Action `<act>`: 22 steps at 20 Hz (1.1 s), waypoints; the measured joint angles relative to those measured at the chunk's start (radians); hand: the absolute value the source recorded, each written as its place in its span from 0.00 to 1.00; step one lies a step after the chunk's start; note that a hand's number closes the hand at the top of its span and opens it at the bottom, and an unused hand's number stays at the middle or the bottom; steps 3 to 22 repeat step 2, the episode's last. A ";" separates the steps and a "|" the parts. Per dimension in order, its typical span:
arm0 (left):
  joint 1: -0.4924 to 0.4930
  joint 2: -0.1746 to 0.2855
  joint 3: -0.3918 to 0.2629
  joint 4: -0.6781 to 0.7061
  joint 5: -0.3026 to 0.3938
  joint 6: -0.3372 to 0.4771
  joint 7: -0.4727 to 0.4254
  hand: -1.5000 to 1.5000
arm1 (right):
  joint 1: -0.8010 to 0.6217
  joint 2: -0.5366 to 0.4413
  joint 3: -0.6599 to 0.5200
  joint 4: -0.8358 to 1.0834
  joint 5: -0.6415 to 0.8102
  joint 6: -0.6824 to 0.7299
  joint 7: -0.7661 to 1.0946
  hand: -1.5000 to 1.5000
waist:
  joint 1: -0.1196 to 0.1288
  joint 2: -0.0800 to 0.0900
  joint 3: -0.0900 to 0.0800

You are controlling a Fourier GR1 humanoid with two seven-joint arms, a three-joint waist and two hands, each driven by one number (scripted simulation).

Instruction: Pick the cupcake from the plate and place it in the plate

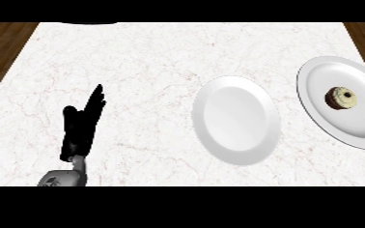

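The left hand (80, 125) rests at the lower left of the marble counter (149, 53), fingers straight and pointing up, holding nothing. To its right, near the middle, lies a white plate (235, 121). Beyond it, at the right edge, a second plate (317, 79) carries the cupcake (342, 98), well apart from the hand.

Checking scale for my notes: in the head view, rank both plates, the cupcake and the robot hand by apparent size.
1. Centre plate and right plate, unranked: the right one is cut off at the edge.
2. Left robot hand.
3. Cupcake.
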State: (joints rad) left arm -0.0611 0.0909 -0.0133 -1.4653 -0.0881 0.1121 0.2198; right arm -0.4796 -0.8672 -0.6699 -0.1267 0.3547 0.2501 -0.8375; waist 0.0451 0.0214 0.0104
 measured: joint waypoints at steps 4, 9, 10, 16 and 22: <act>0.000 -0.004 -0.006 -0.004 -0.004 0.002 0.003 0.50 | 0.004 -0.003 0.001 -0.001 0.002 -0.013 0.005 0.00 | 0.002 0.000 0.000; 0.000 -0.004 -0.006 -0.004 -0.004 0.002 0.003 0.50 | 0.004 -0.003 0.001 -0.001 0.002 -0.013 0.005 0.00 | 0.002 0.000 0.000; 0.000 -0.004 -0.006 -0.004 -0.004 0.002 0.003 0.50 | 0.004 -0.003 0.001 -0.001 0.002 -0.013 0.005 0.00 | 0.002 0.000 0.000; 0.000 -0.004 -0.006 -0.004 -0.004 0.002 0.003 0.50 | 0.004 -0.003 0.001 -0.001 0.002 -0.013 0.005 0.00 | 0.002 0.000 0.000; 0.000 -0.004 -0.006 -0.004 -0.004 0.002 0.003 0.50 | 0.004 -0.003 0.001 -0.001 0.002 -0.013 0.005 0.00 | 0.002 0.000 0.000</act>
